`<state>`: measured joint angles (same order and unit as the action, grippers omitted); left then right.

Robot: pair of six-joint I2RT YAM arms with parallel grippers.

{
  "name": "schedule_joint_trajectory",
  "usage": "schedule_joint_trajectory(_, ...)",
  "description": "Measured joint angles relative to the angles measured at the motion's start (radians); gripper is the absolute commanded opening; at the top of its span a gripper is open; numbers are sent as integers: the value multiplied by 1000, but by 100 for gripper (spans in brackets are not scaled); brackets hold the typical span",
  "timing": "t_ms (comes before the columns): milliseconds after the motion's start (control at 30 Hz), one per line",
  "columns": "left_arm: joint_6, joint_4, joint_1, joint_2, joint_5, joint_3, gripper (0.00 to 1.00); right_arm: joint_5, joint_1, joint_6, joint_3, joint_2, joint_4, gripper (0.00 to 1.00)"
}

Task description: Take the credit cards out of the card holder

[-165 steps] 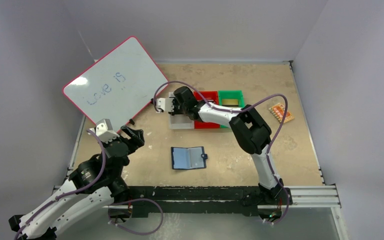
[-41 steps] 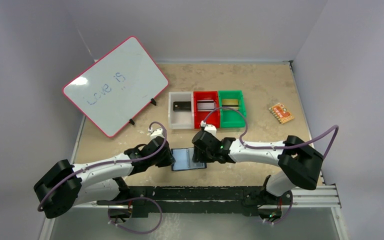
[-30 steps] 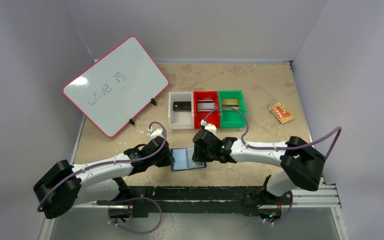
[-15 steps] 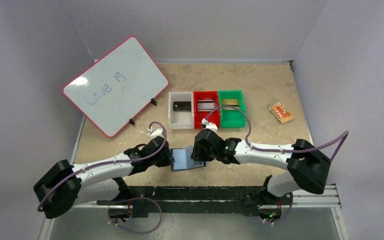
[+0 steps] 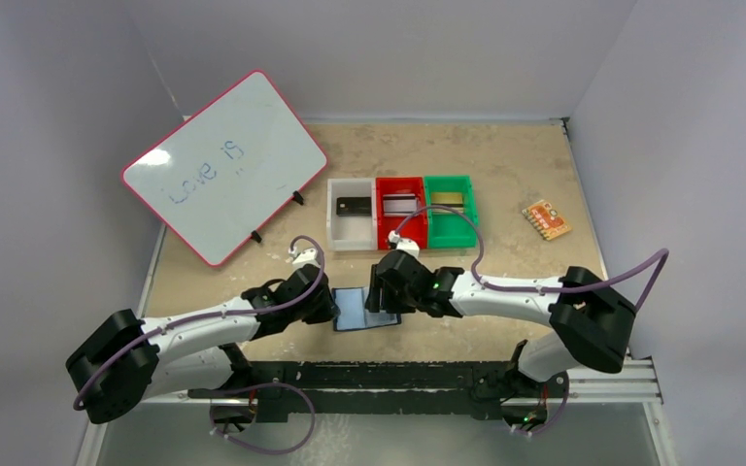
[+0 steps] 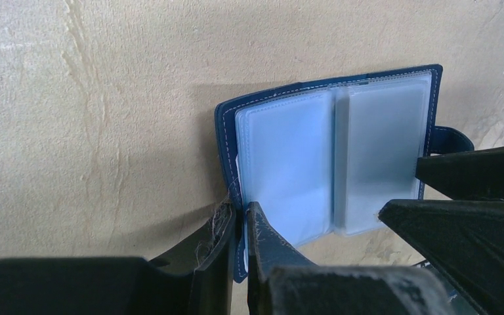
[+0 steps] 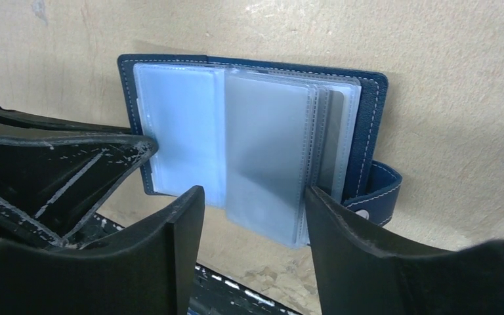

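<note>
The navy-blue card holder (image 5: 354, 309) lies open on the table, its pale clear sleeves (image 6: 328, 164) facing up and its snap tab (image 7: 375, 195) on the right. My left gripper (image 6: 241, 226) is shut on the holder's left edge. My right gripper (image 7: 252, 216) stands open over the right-hand sleeves (image 7: 269, 144), with its fingers (image 7: 331, 220) on either side of their near edge and not gripping. I cannot make out a card in the sleeves. One credit card lies in each of the three bins: (image 5: 354, 206), (image 5: 400, 204), (image 5: 449, 199).
White (image 5: 350, 233), red (image 5: 398, 238) and green (image 5: 452, 233) bins stand in a row behind the holder. A tilted whiteboard (image 5: 223, 165) leans at the back left. An orange patterned piece (image 5: 546, 219) lies at the right. The table's front rail (image 5: 398, 374) runs close below the holder.
My right gripper's jaws have spread apart and it has moved from the bins to over the holder. The holder still lies open. The left gripper has come down and closed on the holder.
</note>
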<state>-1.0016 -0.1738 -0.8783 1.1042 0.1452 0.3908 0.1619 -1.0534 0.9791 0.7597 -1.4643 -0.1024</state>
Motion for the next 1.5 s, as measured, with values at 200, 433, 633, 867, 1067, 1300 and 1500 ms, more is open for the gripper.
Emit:
schedule_joint_trajectory(200,0,0,0,0,0,1,9,0,0,-20,24,2,3,66)
schedule_joint_trajectory(433,3,-2,0,1,0,11,9,-3,0,-43,44,2,3,62)
schedule_joint_trajectory(633,3,0,0,1,-1,12,8,-32,0,-58,48,10,37,61)
schedule_joint_trajectory(867,4,-2,0,2,-1,16,8,-24,0,-56,49,14,28,65)
schedule_joint_trajectory(1067,15,-7,0,2,0,26,6,34,0,-44,72,14,-53,71)
schedule_joint_trajectory(1300,18,-14,0,2,0,39,1,53,0,-29,39,76,-80,71)
schedule_joint_trajectory(1500,18,-18,0,-14,-1,39,0,47,0,-18,21,95,-75,68)
